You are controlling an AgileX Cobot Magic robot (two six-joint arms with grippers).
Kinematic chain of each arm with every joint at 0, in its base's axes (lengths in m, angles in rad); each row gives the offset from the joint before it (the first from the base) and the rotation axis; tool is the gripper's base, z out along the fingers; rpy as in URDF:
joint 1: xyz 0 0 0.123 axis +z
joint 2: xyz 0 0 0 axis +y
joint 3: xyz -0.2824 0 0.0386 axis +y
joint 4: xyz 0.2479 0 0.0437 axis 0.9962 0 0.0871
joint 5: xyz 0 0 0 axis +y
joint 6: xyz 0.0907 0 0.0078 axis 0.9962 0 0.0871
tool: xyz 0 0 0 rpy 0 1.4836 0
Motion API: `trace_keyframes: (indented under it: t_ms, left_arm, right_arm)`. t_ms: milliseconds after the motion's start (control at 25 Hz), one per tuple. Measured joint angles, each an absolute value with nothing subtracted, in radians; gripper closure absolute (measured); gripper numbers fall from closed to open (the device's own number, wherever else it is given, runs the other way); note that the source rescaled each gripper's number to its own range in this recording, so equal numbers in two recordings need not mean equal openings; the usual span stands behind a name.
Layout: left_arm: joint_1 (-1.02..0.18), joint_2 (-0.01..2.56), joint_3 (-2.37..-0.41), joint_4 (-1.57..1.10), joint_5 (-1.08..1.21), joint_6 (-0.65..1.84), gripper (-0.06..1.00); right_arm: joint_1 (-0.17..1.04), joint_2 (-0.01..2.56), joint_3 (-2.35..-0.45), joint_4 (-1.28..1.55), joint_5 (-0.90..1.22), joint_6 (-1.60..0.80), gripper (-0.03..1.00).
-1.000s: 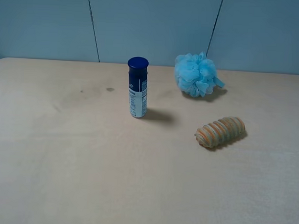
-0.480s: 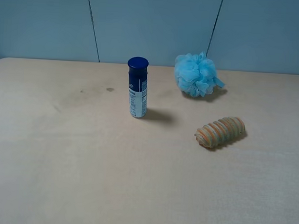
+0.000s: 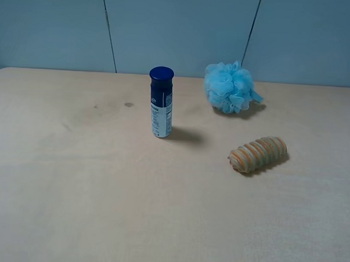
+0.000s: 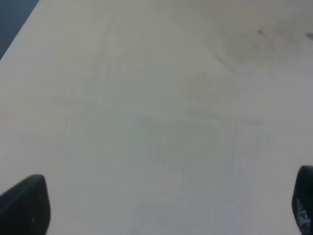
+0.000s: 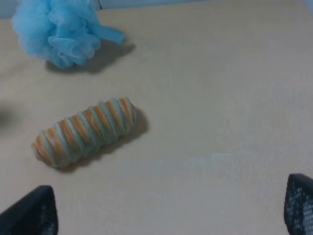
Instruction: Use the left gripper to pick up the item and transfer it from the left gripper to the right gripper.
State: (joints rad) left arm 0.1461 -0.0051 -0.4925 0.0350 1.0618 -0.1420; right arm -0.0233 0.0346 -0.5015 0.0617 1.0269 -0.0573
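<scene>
Item (image 3: 257, 154) lies flat on the table (image 3: 102, 209), to the right of the bottle (image 3: 160, 102) and nearer me than it, with the blue pouf (image 3: 230, 87) beyond. From my wrist feeds, the left gripper (image 4: 161, 208) and right gripper (image 5: 171, 208) both have jaws spread wide, holding nothing

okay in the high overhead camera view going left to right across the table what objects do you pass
blue-capped white bottle → fluffy light-blue bath pouf → orange and grey-green striped roll. The pouf sits farther back and the roll nearer the camera; their spans overlap slightly, but the roll's middle lies further right. Neither pincer shows in this view.
</scene>
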Motion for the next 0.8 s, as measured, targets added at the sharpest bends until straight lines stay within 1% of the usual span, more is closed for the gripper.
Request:
trace_keyframes:
  t_ms: [240,800]
  left_arm:
    - [0.146,-0.005,-0.493,0.035,1.062,-0.142,-0.04]
    - [0.146,-0.005,-0.493,0.035,1.062,-0.142,-0.04]
  right_arm:
    - [-0.023,-0.005,-0.5,0.064,1.026,-0.057,-0.03]
    - [-0.023,-0.006,-0.5,0.073,1.026,-0.057,-0.03]
